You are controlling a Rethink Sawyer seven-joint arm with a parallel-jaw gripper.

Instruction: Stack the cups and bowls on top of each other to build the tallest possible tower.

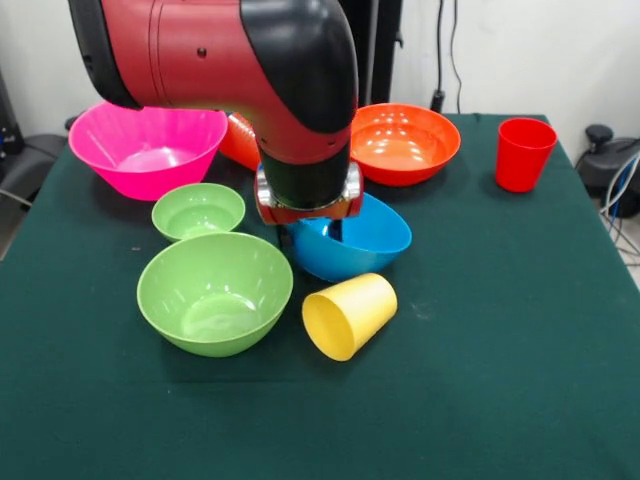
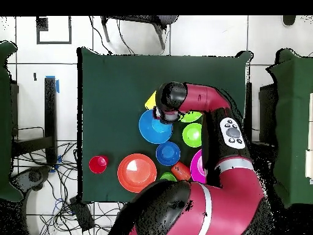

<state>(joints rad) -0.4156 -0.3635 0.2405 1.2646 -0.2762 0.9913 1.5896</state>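
Note:
My gripper [image 1: 311, 231] is down at the near-left rim of the large blue bowl [image 1: 362, 243], with one finger inside and one outside. It is open at the rim, and the bowl sits tilted. In the overhead view the gripper [image 2: 164, 115] is at the edge of that bowl [image 2: 151, 127]. A yellow cup [image 1: 348, 314] lies on its side in front of the bowl. The large green bowl [image 1: 215, 292] and small green bowl [image 1: 198, 210] stand to the left. The pink bowl [image 1: 148, 148], orange bowl [image 1: 403, 143] and red cup [image 1: 524, 153] stand farther back.
An orange cup [image 1: 237, 141] lies behind the arm, mostly hidden. The overhead view shows the small dark blue bowl [image 2: 167, 153], the orange cup [image 2: 181, 170] and a light green cup [image 2: 168, 176] near the robot's base. No tower stands; every piece sits apart on the green table [image 1: 500, 380].

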